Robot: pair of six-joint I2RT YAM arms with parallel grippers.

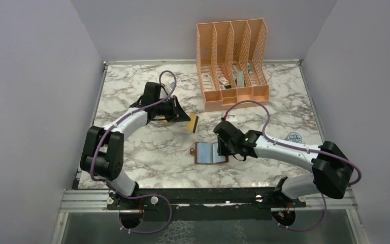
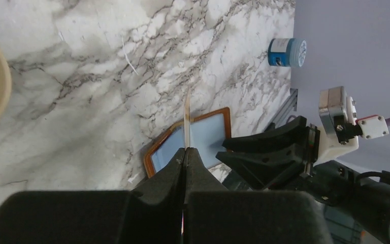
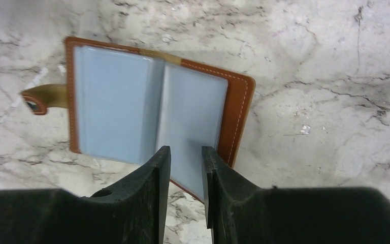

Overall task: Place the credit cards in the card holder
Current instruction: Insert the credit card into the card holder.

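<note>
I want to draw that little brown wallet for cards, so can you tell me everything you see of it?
The card holder is a brown wallet that looks like leather, with pale stitching along its edge. It lies open and flat on the marble table, inside facing up. Shiny pale bluish pockets fill both halves; no card shows in them. A snap tab sticks out from one side. The right tool hangs over one edge, jaws slightly apart; touching or not, I cannot tell.
</note>
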